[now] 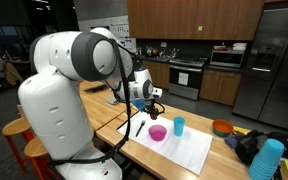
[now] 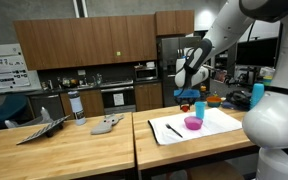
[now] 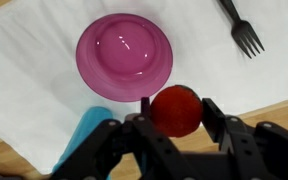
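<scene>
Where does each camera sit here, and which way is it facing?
An exterior view: behind the arm, facing across the table to the kitchen.
An exterior view: on the arm's side of the table, facing the mat; arm at frame right.
Wrist view: looks straight down on bowl and fork; fingers grip a ball.
Shared: bowl and fork show in all three.

Arm (image 1: pixel 84 55) raised, gripper (image 3: pixel 176 116) pointing down, clamping red ball (image 3: pixel 174 103)
</scene>
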Motion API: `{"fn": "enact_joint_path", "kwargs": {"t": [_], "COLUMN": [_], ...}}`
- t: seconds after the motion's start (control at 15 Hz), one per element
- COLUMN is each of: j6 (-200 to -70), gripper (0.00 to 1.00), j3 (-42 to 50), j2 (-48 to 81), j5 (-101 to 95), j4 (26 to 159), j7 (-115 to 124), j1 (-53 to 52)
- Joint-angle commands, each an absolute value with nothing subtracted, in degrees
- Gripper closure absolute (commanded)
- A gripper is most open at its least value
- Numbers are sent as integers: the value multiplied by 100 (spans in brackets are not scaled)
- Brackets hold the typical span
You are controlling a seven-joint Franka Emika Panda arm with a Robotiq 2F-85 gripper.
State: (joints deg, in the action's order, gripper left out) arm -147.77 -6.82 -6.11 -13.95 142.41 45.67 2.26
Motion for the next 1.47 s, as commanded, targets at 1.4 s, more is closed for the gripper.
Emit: {"fn": "enact_joint_path", "kwargs": {"t": [1.4], "j6": [-14559], "gripper": [73], "j3": [-324], "j2": [98], "j5": [-239], "j4": [14092], "j7": [4228], "j1": [7]}}
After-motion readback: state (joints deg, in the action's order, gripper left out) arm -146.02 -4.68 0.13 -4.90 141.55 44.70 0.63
